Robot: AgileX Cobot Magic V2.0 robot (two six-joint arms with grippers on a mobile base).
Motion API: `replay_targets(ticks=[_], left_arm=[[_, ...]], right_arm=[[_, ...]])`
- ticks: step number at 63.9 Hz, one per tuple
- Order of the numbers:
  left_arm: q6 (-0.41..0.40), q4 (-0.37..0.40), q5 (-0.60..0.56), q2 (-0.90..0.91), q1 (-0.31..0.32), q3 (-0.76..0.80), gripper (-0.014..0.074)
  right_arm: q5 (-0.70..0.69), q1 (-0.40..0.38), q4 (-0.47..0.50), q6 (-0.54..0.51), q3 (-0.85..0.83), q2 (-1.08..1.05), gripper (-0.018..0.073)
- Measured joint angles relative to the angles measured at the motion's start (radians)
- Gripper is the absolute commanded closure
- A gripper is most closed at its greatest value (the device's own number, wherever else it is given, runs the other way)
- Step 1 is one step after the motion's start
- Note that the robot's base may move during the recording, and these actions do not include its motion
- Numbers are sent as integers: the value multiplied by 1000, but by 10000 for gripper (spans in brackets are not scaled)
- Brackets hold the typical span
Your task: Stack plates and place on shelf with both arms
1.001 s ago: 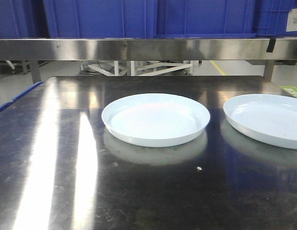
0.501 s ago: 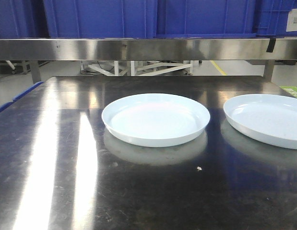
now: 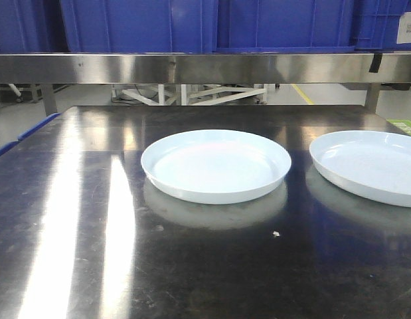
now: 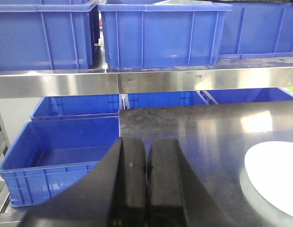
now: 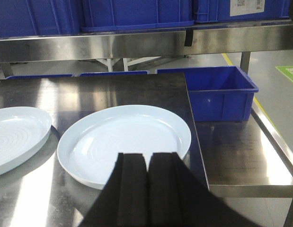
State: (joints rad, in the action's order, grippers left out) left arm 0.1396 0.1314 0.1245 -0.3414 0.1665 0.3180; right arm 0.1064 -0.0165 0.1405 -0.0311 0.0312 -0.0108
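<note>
Two white plates lie side by side on the dark steel tabletop [image 3: 72, 219]: one plate [image 3: 215, 165] in the middle, the other plate [image 3: 368, 165] at the right, cut by the frame edge. Behind them runs the shelf's steel front rail [image 3: 205, 68]. Neither gripper shows in the front view. My left gripper [image 4: 147, 142] is shut and empty, hovering off the table's left part, with a plate [image 4: 274, 175] to its right. My right gripper [image 5: 146, 155] is shut and empty, well above the table, short of the near rim of the right plate [image 5: 122, 139]. The other plate [image 5: 16, 135] lies further left.
Big blue crates [image 3: 139, 25] stand on the shelf. More blue crates sit low to the left of the table [image 4: 56, 156] and beyond its right edge [image 5: 217, 92]. A small white speck [image 3: 276, 233] lies on the tabletop in front of the middle plate.
</note>
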Motion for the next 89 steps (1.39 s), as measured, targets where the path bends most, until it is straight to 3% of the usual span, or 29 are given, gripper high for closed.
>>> replay_targets(ticks=[19, 27, 37, 55, 68, 79, 89], left_arm=[[0, 0, 0, 0, 0, 0, 514], [0, 0, 0, 0, 0, 0, 514], [0, 0, 0, 0, 0, 0, 514], [0, 0, 0, 0, 0, 0, 514], [0, 0, 0, 0, 0, 0, 514], [0, 0, 0, 0, 0, 0, 513], [0, 0, 0, 0, 0, 0, 514]], right_arm=[[-57, 0, 0, 0, -26, 52, 502], [-62, 0, 9, 31, -96, 201, 502], [-63, 0, 102, 139, -197, 438, 502], [-38, 0, 125, 164, -404, 811, 502], [146, 0, 120, 164, -602, 1074, 502], [378, -10, 37, 167, -804, 1244, 489], [579, -84, -3, 167, -984, 1384, 342]])
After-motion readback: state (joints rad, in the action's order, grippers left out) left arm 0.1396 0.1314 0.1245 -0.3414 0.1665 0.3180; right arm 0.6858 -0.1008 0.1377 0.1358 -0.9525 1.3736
